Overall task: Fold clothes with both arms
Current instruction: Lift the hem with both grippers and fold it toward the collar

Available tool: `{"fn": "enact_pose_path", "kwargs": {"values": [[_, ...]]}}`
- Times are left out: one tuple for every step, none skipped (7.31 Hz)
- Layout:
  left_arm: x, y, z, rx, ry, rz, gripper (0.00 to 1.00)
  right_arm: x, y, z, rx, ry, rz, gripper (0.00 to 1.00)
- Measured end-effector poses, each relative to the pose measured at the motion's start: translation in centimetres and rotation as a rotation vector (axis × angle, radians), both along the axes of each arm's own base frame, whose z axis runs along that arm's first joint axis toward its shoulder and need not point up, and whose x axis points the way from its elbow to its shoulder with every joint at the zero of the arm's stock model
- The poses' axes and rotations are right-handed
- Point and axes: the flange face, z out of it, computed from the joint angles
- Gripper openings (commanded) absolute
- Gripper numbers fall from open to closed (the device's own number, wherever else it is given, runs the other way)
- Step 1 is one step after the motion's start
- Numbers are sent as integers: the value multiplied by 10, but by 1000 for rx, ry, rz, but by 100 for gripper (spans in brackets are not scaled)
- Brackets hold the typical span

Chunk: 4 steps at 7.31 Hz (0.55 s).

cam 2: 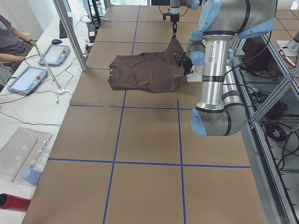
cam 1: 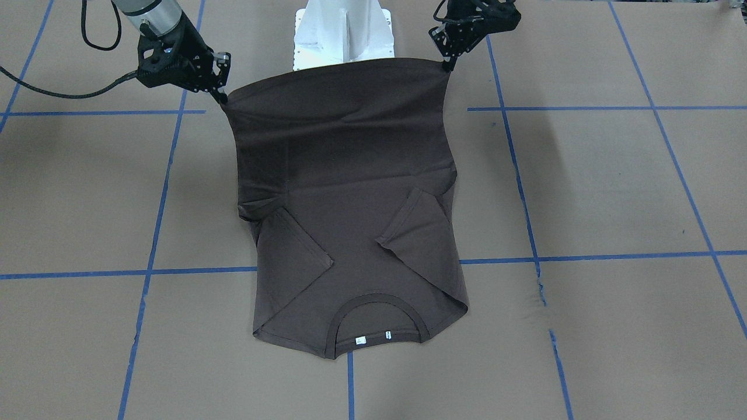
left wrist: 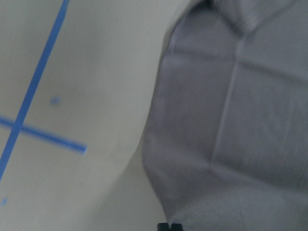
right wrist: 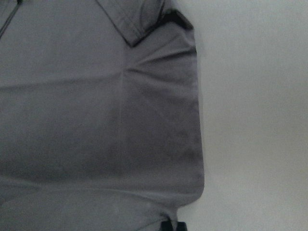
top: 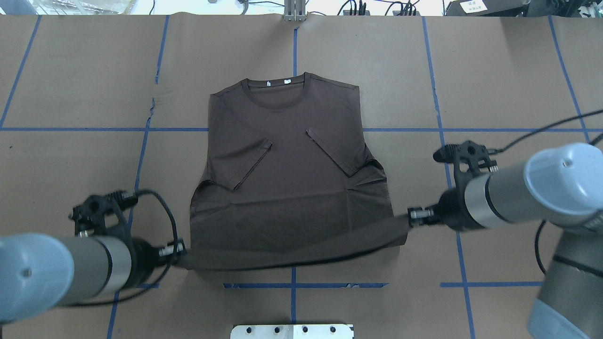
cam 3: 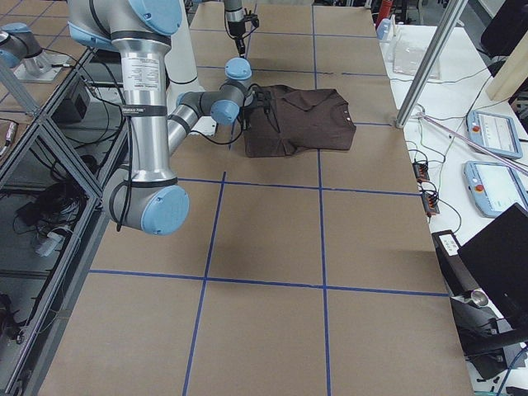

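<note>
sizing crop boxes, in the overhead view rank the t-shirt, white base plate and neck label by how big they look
1. t-shirt
2. white base plate, cut off by the frame edge
3. neck label

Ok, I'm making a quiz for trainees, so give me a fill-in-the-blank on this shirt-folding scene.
The left hand and right hand each grip the T-shirt by a corner of its bottom ____. Both sleeves are folded ____ over the body. The collar lies at the end ____ from the robot.
Missing: hem; inward; farthest.
</note>
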Motion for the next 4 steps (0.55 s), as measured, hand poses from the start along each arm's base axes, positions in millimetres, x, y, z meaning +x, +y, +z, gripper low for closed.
{"fn": "enact_pose_path", "kwargs": {"values": [[-6,-39,-1,29,-18,-41,0,-10,-45,-4,20,7,49,0],[-4,-80,0,42,-44,-84,0,-23,-94,-10,27,22,99,0],[6,-119,2,40,-76,-125,0,-31,-140,-10,30,46,138,0],[14,-150,5,38,-106,-151,0,-33,-177,-9,29,71,167,0]]}}
